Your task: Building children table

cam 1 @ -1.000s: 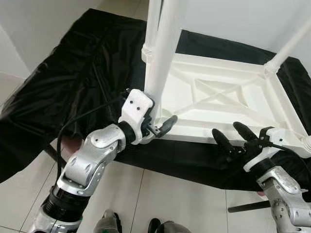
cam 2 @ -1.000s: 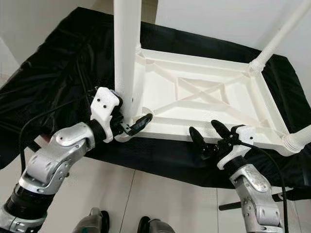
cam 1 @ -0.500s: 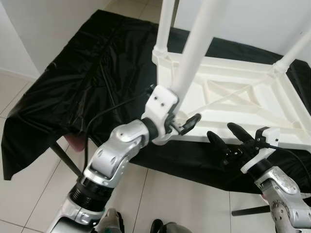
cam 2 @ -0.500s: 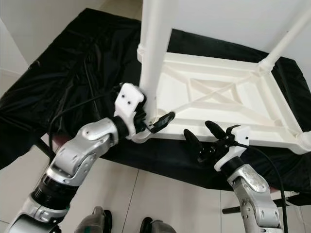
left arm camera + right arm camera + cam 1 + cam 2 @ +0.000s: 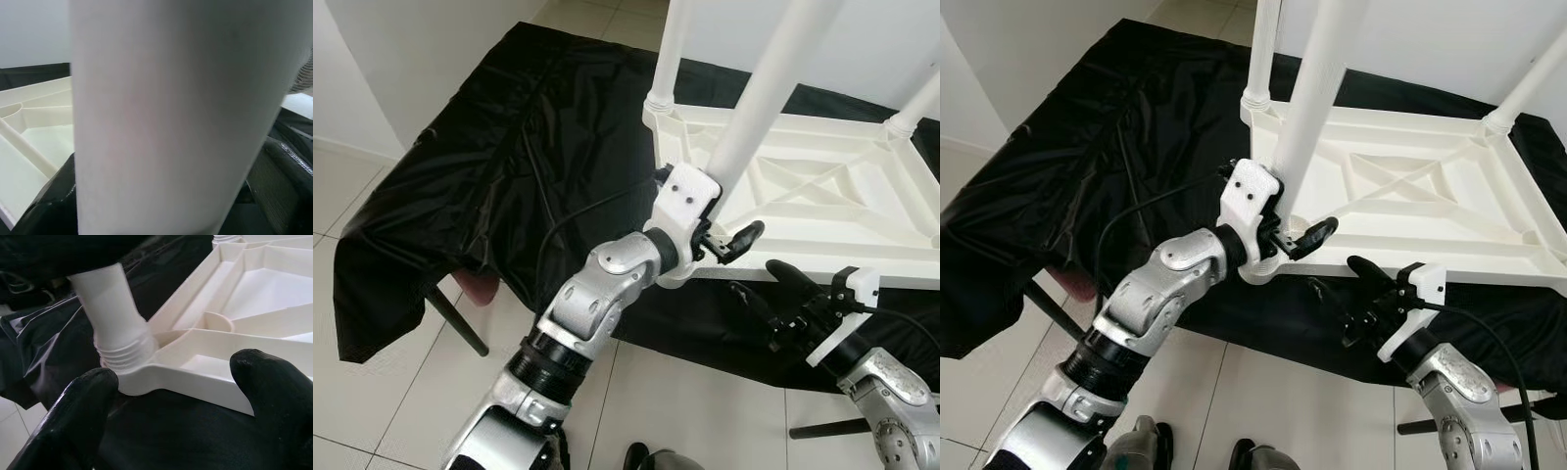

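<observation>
Head views: the upturned white tabletop lies on the black-draped worktop; the left gripper is open around the leg at the worktop's near edge. Right wrist view: the right gripper fingers are apart before the half-threaded socket. Keep the leg plumb while screwing.

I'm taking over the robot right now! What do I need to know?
Left pincer is open around a white leg at the tabletop's near left corner.
Right pincer is open, hovering by the near edge, holding nothing.
The tabletop lies upside down on a black cloth.
Done: far left leg and far right leg stand in their corners.
Left: the near left leg shows threads at its base, maybe not fully seated. The near right corner is out of view.
</observation>
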`<state>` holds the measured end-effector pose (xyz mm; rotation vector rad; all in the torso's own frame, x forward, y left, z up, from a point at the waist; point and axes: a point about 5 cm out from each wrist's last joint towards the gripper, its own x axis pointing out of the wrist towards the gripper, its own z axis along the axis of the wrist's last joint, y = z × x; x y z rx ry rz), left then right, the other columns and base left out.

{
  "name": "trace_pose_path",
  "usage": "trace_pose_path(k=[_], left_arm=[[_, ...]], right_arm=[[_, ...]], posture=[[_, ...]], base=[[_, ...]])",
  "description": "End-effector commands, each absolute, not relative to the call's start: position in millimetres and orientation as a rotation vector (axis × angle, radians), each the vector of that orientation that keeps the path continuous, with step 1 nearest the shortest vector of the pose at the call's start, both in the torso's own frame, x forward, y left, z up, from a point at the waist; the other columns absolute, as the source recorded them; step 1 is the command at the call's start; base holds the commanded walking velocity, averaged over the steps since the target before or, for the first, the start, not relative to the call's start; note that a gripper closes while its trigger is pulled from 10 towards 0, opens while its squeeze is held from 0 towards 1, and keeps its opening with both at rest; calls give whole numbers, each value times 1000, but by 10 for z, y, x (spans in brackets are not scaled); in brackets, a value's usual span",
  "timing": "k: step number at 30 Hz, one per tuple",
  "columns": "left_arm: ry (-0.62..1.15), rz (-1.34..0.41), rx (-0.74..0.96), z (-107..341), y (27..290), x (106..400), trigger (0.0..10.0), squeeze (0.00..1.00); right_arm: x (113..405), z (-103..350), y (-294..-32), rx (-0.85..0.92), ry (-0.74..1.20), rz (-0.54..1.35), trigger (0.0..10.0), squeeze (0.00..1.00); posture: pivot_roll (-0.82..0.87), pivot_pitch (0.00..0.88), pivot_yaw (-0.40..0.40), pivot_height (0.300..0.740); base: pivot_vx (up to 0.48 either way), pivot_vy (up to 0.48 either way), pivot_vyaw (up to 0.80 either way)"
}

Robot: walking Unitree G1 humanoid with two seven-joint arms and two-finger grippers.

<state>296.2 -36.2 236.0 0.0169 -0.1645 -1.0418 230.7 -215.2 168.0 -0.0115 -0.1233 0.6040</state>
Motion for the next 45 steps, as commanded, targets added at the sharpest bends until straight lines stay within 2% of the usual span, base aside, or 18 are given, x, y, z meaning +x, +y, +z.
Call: trace_pose_path(k=[1, 7, 15, 18, 28, 45], left_arm=[[-191, -1100, 15, 2419, -540, 2895, 10000, 0], [-230, -1147, -11, 2523, -833, 2849, 10000, 0], [-242, -1170, -17, 2543, -918, 2809, 10000, 0], [-236, -1169, -11, 2503, -876, 2815, 10000, 0], [-207, -1202, -15, 2305, -370, 2716, 10000, 0], [-164, -1102, 35, 2208, 98, 2683, 10000, 0]], right_arm=[[2265, 1684, -2205, -21, -109, 600, 10000, 0], [2275, 1745, -2212, -56, -120, 619, 10000, 0], [2302, 1763, -2192, -68, -126, 629, 10000, 0], [2307, 1765, -2185, -74, -129, 631, 10000, 0], [2426, 1770, -2075, -79, -134, 708, 10000, 0], [2645, 1840, -1898, -98, -153, 846, 10000, 0]], posture=[[34, 191, -44, 740], [31, 189, -42, 740], [30, 182, -44, 740], [37, 181, -48, 740], [68, 171, -70, 740], [96, 179, -96, 740]], base=[[0, 0, 0], [0, 0, 0], [0, 0, 0], [0, 0, 0], [0, 0, 0], [0, 0, 0]])
